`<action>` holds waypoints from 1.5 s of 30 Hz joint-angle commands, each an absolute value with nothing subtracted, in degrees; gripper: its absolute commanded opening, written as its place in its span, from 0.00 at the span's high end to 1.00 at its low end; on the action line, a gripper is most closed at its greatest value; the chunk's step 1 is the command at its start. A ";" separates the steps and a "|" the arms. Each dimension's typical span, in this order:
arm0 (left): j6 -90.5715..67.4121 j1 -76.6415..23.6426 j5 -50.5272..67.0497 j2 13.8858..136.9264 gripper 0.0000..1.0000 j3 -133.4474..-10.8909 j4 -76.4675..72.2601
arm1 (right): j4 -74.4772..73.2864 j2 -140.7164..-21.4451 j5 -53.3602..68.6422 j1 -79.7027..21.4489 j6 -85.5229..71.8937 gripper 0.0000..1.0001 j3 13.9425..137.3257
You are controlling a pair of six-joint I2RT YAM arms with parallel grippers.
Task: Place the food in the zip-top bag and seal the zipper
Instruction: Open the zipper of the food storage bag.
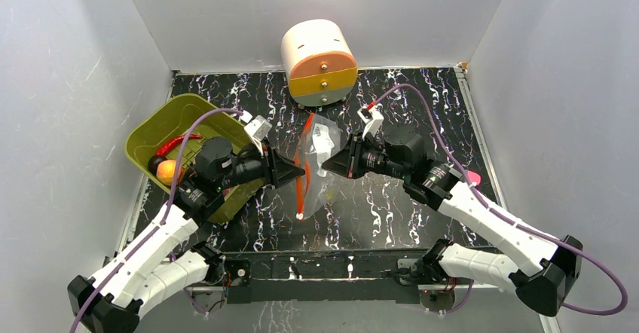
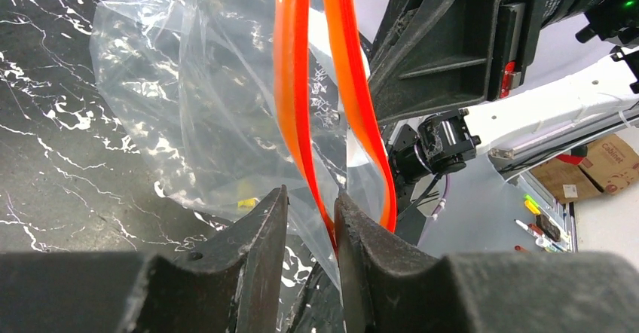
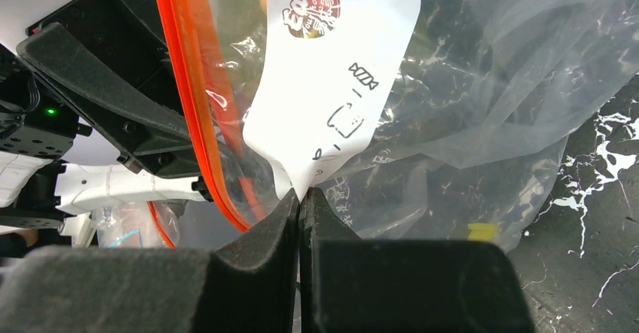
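Top external view: the zip-top bag is hanging between the two end effectors over the desk, with its mouth parted.

The zipper is running lengthwise from the rear toward the near edge, just beside the left end effector. In the left wrist view those jaws are standing narrowly apart with one orange lip passing between them; whether they are pinching it cannot be told. The right end effector is clamping fully on the bag's film at the white label. The food is sitting in the green basket, behind the left end effector and well apart from the bag, so the left arm is judged nearer for loading. One pink piece is lying beside the right arm.
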State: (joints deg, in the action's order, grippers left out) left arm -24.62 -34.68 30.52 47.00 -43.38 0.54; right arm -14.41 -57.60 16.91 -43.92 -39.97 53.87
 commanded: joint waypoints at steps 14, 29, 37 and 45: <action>-26.74 -34.93 29.97 45.97 1.00 -42.32 -4.82 | -21.68 -58.43 9.98 -44.09 -44.31 0.59 61.88; -30.03 -34.89 26.59 48.79 1.00 -42.08 -4.86 | -17.46 -61.99 7.17 -46.85 -48.09 0.37 65.05; -30.58 -34.90 26.58 49.42 1.00 -42.09 -5.09 | -16.87 -64.37 4.52 -49.82 -47.15 0.30 65.17; -30.67 -34.90 27.93 49.37 1.00 -42.40 -5.40 | -18.84 -66.82 0.15 -50.76 -46.23 0.30 64.34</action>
State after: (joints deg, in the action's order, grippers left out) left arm -30.35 -34.68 26.46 50.02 -41.98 -3.81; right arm -20.78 -66.26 3.77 -50.30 -47.66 62.81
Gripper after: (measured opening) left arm 0.010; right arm 0.705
